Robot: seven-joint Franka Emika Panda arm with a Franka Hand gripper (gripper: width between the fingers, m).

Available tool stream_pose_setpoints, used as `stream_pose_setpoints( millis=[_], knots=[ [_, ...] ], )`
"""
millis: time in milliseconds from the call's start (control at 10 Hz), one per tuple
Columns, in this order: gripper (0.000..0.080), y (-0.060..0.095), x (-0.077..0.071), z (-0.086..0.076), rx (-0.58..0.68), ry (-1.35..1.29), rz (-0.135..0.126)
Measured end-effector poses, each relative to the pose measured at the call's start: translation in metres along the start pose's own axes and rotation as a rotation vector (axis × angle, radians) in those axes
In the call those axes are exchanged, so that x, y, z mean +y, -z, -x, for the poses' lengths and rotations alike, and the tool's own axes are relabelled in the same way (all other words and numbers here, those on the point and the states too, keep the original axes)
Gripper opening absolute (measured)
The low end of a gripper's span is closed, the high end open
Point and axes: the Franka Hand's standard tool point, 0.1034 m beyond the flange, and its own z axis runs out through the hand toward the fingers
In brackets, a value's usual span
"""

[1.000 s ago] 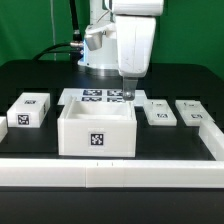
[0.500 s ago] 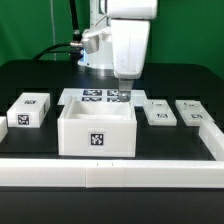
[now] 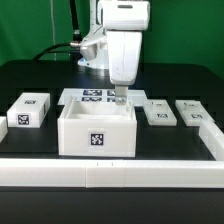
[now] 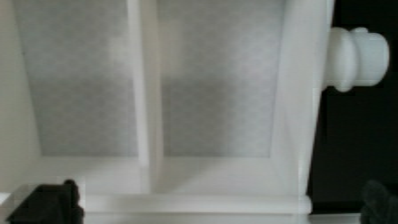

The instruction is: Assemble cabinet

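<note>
The cabinet (image 3: 96, 130) is a large open white box with a marker tag on its front, standing mid-table. In the wrist view its white inside (image 4: 160, 100) fills the picture, with a ridge down the middle and a round peg (image 4: 361, 58) on its outer side. My gripper (image 3: 119, 100) hangs over the cabinet's back wall, towards the exterior view's right. In the wrist view the gripper (image 4: 214, 205) is open and empty, with one dark fingertip (image 4: 50, 203) at each side of the box wall. I cannot tell whether the fingers touch it.
A small white tagged block (image 3: 28, 110) lies to the exterior view's left of the cabinet. Two flat white tagged pieces (image 3: 158, 112) (image 3: 194, 113) lie to the right. The marker board (image 3: 88, 97) lies behind the cabinet. A white rail (image 3: 110, 173) runs along the front and right.
The arm has moved toward the exterior view's left and a little lower, bringing the gripper over the cabinet's back wall. The parts have not moved.
</note>
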Motion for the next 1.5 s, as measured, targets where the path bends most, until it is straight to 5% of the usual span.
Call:
stream_pose_setpoints(
  millis=[400,1000,1400,1500],
  knots=[
    [0.0798,-0.022,-0.03,0.004,0.012,-0.015,-0.013],
    [0.0798,-0.038,-0.037,0.002,0.018,-0.019,-0.043],
    [0.0226,-0.039,-0.037,0.002,0.018,-0.02,-0.044],
    [0.0226,-0.039,-0.038,0.002,0.018,-0.02,-0.044]
  ],
)
